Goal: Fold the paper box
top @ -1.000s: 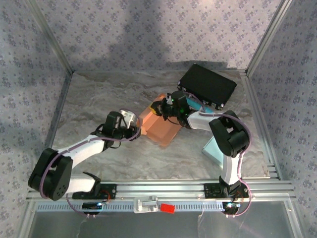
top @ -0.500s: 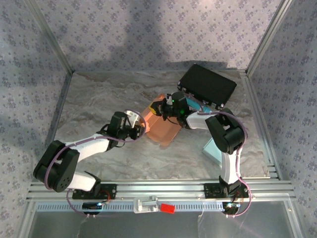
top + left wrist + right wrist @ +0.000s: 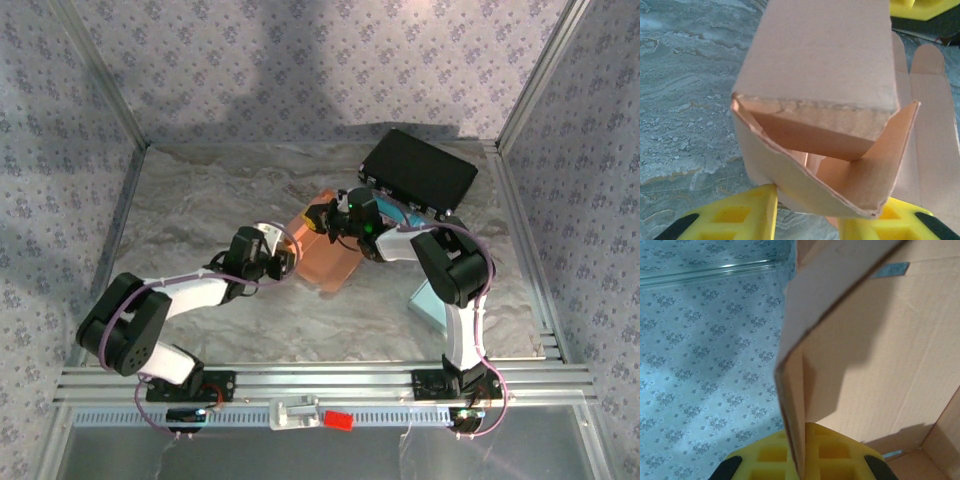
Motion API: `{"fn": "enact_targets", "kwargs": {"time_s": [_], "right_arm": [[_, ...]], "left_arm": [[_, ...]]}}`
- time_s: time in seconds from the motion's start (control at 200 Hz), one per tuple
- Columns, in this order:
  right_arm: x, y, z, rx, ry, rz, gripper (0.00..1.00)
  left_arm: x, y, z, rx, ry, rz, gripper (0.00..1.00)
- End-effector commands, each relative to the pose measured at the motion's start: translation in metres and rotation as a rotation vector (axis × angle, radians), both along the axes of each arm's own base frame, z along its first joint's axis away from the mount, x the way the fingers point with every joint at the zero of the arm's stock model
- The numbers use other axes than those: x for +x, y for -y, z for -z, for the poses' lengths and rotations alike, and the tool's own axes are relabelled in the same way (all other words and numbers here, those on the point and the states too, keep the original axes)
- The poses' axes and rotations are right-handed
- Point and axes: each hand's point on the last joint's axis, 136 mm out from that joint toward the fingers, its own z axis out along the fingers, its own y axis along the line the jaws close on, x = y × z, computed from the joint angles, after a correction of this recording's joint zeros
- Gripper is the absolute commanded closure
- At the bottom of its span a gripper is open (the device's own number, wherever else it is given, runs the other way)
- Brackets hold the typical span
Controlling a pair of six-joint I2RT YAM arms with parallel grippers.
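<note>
Sharply creased, matte — paper box (image 3: 820, 60)

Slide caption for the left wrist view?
Left gripper straddling the open end of the half-folded paper box.

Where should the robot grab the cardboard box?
Pinch one thin wall at the open end of the box, coming from that open side so one finger goes inside and one outside. The box is hollow and its body looks too wide to squeeze; the cardboard edge is thin and free. The right end effector has such a wall between its fingers.
</note>
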Motion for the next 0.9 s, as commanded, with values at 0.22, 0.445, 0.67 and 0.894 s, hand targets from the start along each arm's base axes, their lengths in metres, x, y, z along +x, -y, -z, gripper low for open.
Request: {"fn": "enact_targets", "kwargs": {"time_s": [0.22,0.445,0.67,0.894], "right_arm": [[-0.002,-0.004,0.017,0.03,0.029,0.017,1.0],[-0.008,-0.004,0.027,0.019,0.045,0.009,1.0],[-0.011,-0.005,0.035,0.022,0.031,0.017,1.0],[-0.013,-0.01,0.036,0.026,0.025,0.022,1.0]], "left_arm": [[0.018,0.004,-0.011,-0.037,0.061,-0.08,0.62],[0.021,0.0,-0.008,-0.029,0.052,-0.113,0.62],[0.028,-0.001,-0.008,-0.027,0.059,-0.158,0.59],[0.035,-0.002,-0.014,-0.009,0.077,-0.241,0.64]]}}
